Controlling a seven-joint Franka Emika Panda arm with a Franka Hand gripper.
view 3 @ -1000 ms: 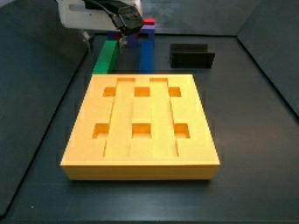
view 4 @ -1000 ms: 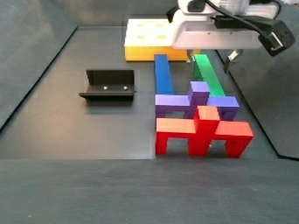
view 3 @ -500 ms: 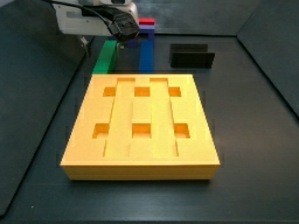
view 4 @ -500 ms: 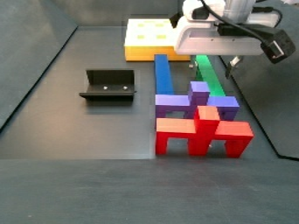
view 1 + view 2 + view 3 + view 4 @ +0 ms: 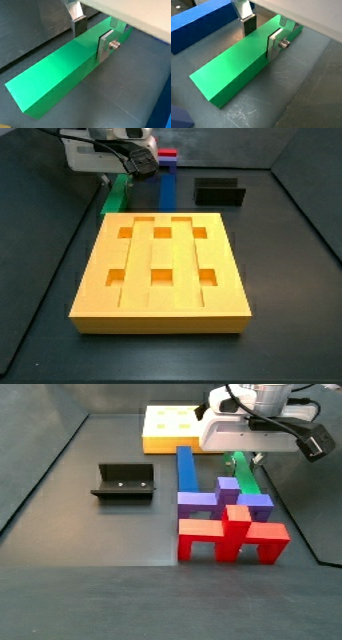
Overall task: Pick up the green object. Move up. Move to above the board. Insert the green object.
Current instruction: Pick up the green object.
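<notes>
Gripper [image 5: 261, 34] straddles the green bar [image 5: 241, 65] near the middle, its silver fingers [image 5: 276, 43] on either side of the bar, closed to about the bar's width. The bar lies flat on the dark worktop [image 5: 298, 85] beside the blue bar [image 5: 201, 22], beyond the yellow board [image 5: 162, 268].

long green object [image 5: 234, 67] flat on floor between gripper [image 5: 261, 34] fingers, yellow-orange board [image 5: 160, 273] nearby
</notes>
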